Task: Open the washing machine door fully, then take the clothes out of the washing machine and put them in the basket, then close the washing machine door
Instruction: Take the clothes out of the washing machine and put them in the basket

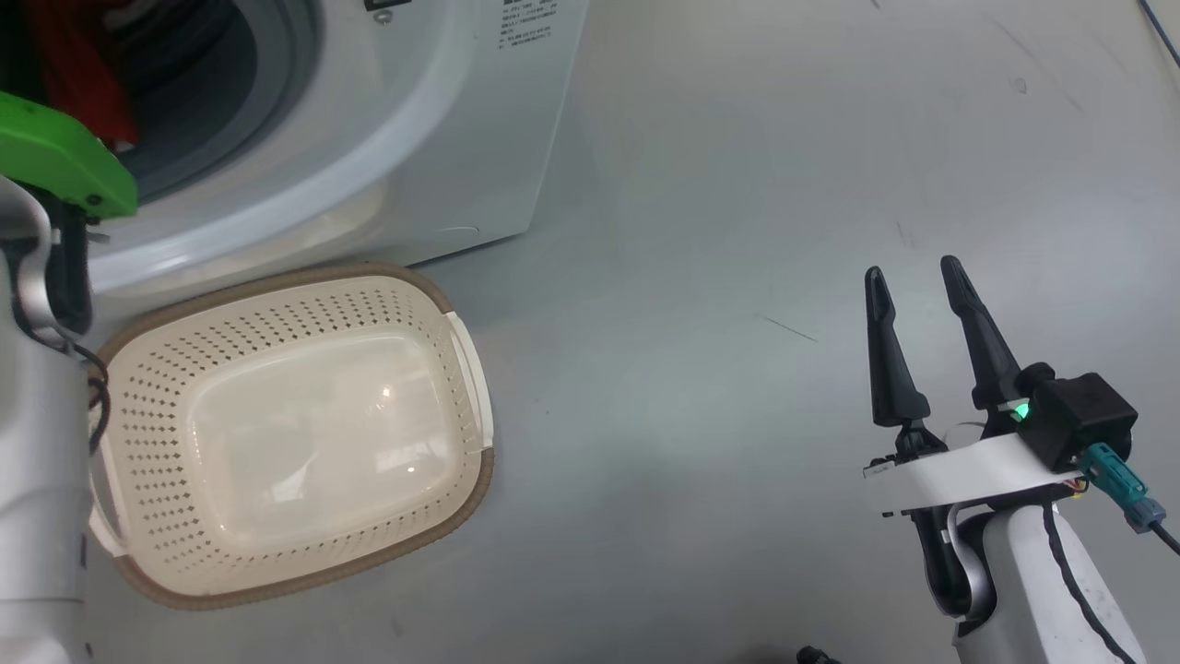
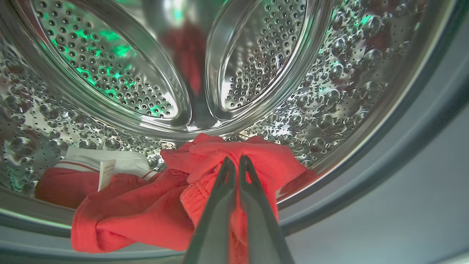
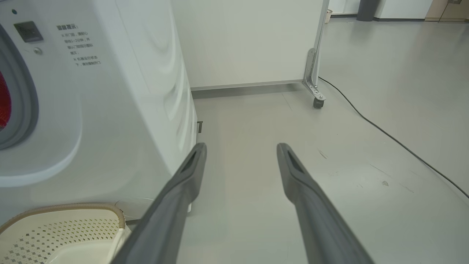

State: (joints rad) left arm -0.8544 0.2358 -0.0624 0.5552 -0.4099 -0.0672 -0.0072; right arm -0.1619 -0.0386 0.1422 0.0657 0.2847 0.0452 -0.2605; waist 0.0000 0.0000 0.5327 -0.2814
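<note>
The left jaws are seen clenched inside the steel drum [image 2: 329,91] of the washing machine [image 1: 442,138]. Their two dark fingers [image 2: 216,212] are pressed together, with only a sliver of red showing between them. A bunched fold of the clothes [image 2: 146,209] is pinched at the tips. The red fabric is spread beneath the jaws and to both sides of them, draped over the lower lip of the drum. A piece of white cloth [image 2: 110,158] with a small white tag [image 2: 106,174] is seen to the left of the jaws, touching the red garments and lying deeper in the drum. Beyond the tips the perforated back wall is seen, with a red reflection on it. The grey gasket [image 2: 410,139] is seen curving past on the right of the jaws.

The right jaws are released, with their long fingers spread wide and bare floor [image 3: 242,165] seen between them. They are well apart from the basket [image 1: 486,461], which is set on the floor to their left, upright and just beside the machine's front. In the right wrist view the machine's white side panel is seen just left of the left-hand finger. A black cable [image 3: 384,132] is laid across the floor ahead and to the right of these jaws. A panel on a caster [image 3: 316,73] stands further ahead.
</note>
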